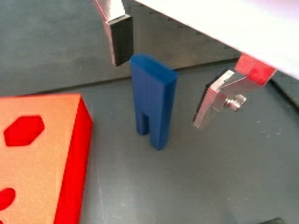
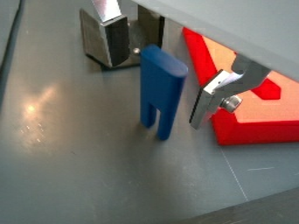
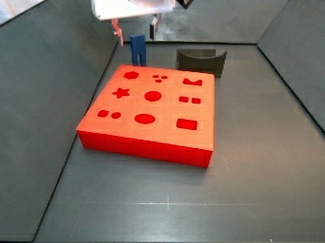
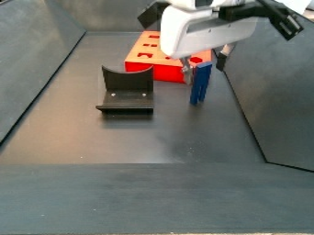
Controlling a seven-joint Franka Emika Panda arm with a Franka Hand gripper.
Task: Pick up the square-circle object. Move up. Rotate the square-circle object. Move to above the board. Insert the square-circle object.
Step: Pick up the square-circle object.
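Square-circle object (image 1: pixel 153 100) stands upright on the floor just beside the board (image 3: pixel 150 112), prongs down. Claw (image 1: pixel 167 77) straddles it, spread wide, fingers (image 2: pixel 211 96) apart from it. Pickup not yet made; lift, rotation, insertion all remain.

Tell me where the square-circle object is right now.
The square-circle object stands upright on the floor, prongs down, between the open hand's fingers, close beside the board, apart from it.

A dull grey floor (image 3: pixel 254 171), scuffed and faintly reflective, is enclosed by dark sloping walls (image 4: pixel 37 64).
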